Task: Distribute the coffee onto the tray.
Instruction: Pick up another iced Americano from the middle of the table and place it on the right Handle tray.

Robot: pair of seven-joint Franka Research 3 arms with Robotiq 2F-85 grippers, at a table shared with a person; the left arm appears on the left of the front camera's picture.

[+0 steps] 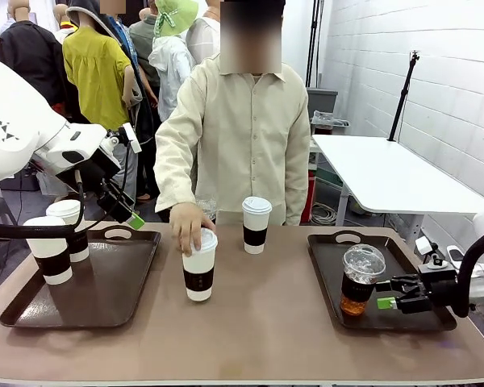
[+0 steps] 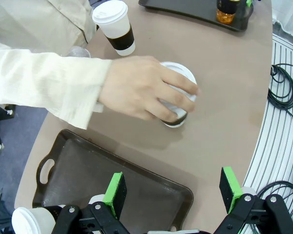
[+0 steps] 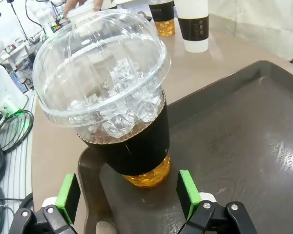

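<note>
White left arm (image 1: pixel 16 121); black fingers (image 2: pixel 101 217), green pads (image 2: pixel 115 194).

Six cups, all upright. Lower left of the front view: two white paper cups with white lids and dark brown sleeves, the near-left cup (image 1: pixel 48 251) and the rear-left cup (image 1: pixel 69 230) just beside it. Centre: the middle cup (image 1: pixel 198 274), same type. Up and right of it, apart: the back cup (image 1: pixel 256 226). Behind the middle cup, mostly hidden: a second clear cup. Lower right: the clear dome-lidded cup (image 1: pixel 360 282), with a dark sleeve, ice and amber liquid at the base.
</note>
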